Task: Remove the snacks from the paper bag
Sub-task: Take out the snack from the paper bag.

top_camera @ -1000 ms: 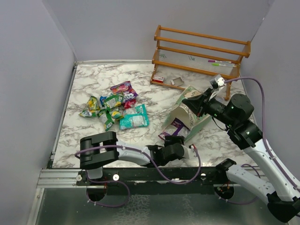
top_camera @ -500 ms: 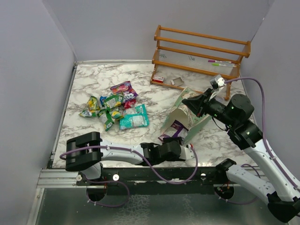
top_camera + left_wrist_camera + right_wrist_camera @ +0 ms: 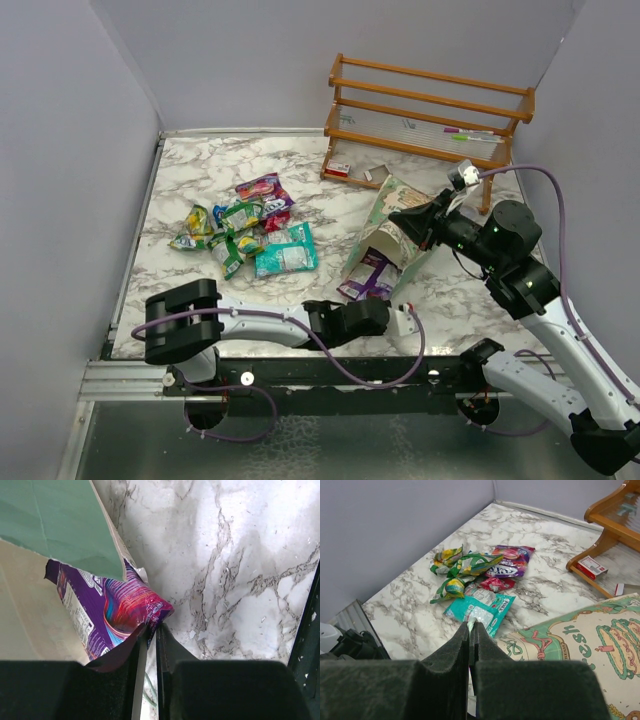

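Observation:
The pale green paper bag (image 3: 392, 205) stands tilted at centre right, its mouth facing down toward me. My right gripper (image 3: 398, 217) is shut on the bag's upper edge; the right wrist view shows its fingers (image 3: 471, 622) pinching pale green paper, beside the printed bag side (image 3: 580, 635). A purple-pink snack packet (image 3: 368, 272) sticks out of the bag mouth. My left gripper (image 3: 378, 298) is shut on its corner (image 3: 151, 626); the packet (image 3: 110, 612) lies under the green flap (image 3: 55, 520). Several other snacks (image 3: 245, 232) lie in a pile at left.
A wooden rack (image 3: 430, 110) stands at the back right, with a small red-white box (image 3: 338, 169) at its foot. A teal packet (image 3: 480, 607) lies nearest the bag. Grey walls close in the left, back and right sides.
The right gripper has kept still, with the bag at about the same tilt. The left arm has shifted and the purple packet now shows further out of the bag mouth.

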Robot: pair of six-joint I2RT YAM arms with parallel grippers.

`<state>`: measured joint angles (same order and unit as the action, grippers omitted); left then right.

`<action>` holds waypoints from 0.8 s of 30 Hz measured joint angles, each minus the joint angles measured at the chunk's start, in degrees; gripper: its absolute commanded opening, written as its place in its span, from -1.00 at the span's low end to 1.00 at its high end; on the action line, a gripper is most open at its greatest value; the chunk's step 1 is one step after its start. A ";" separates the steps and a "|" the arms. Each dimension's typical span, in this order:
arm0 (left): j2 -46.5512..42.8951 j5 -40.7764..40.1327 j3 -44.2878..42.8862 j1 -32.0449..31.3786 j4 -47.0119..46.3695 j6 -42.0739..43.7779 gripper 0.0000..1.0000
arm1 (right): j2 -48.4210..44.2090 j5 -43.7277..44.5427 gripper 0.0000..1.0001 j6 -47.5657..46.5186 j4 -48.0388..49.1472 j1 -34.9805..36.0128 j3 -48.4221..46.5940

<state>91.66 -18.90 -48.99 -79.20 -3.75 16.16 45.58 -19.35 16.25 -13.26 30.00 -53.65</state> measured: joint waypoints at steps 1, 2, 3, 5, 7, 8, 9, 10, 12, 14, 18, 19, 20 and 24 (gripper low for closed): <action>0.17 -0.07 -0.20 0.07 -0.02 0.02 -0.84 | 0.00 0.02 -0.97 0.00 0.00 0.00 0.00; 0.20 -0.09 -0.35 0.09 -0.02 0.00 -0.89 | 0.00 0.02 -0.97 -0.02 0.00 0.00 0.00; 0.17 -0.07 -0.57 0.13 0.04 -0.07 -0.97 | 0.00 0.07 -0.97 -0.02 -0.02 0.00 0.00; 0.11 0.07 -1.36 0.28 0.48 -0.37 -1.00 | -0.07 0.33 -0.97 -0.07 -0.04 0.00 0.00; -0.61 0.55 -1.84 0.33 1.40 -0.83 -1.00 | -0.31 0.79 -0.97 -0.24 -0.09 0.00 0.00; -1.31 0.85 -2.01 0.33 2.10 -1.16 -1.00 | -0.42 1.07 -0.97 -0.31 -0.09 0.00 0.00; -2.16 1.18 -2.16 0.33 2.73 -1.46 -1.00 | -0.63 1.51 -0.97 -0.44 -0.11 0.00 0.00; -3.04 1.51 -2.34 0.33 3.43 -1.81 -1.00 | -0.96 2.14 -0.97 -0.52 -0.13 0.00 0.00; -5.27 2.14 -3.28 0.31 5.38 -2.62 -1.00 | -1.55 3.43 -0.97 -0.70 -0.22 0.00 0.00; -7.74 3.04 -4.50 0.33 6.64 -3.43 -1.00 | -2.29 5.40 -0.97 -0.98 -0.39 0.00 0.00; -13.73 4.15 -5.99 0.31 7.87 -5.25 -1.00 | -3.52 9.35 -0.97 -1.40 -0.76 0.00 0.00; -15.61 4.24 -6.01 0.31 7.87 -5.60 -1.00 | -3.78 10.19 -0.97 -1.53 -0.92 0.00 0.00; -17.25 4.28 -6.01 0.31 7.91 -5.88 -1.00 | -3.98 11.13 -0.97 -1.57 -1.14 0.00 0.00; -24.04 4.11 -6.01 0.24 7.72 -6.91 -1.00 | -4.90 16.13 -0.97 -1.62 -2.95 0.00 0.00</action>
<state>67.61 -14.79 -55.00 -78.96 3.97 9.26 40.69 -3.22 14.63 -16.21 30.00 -53.65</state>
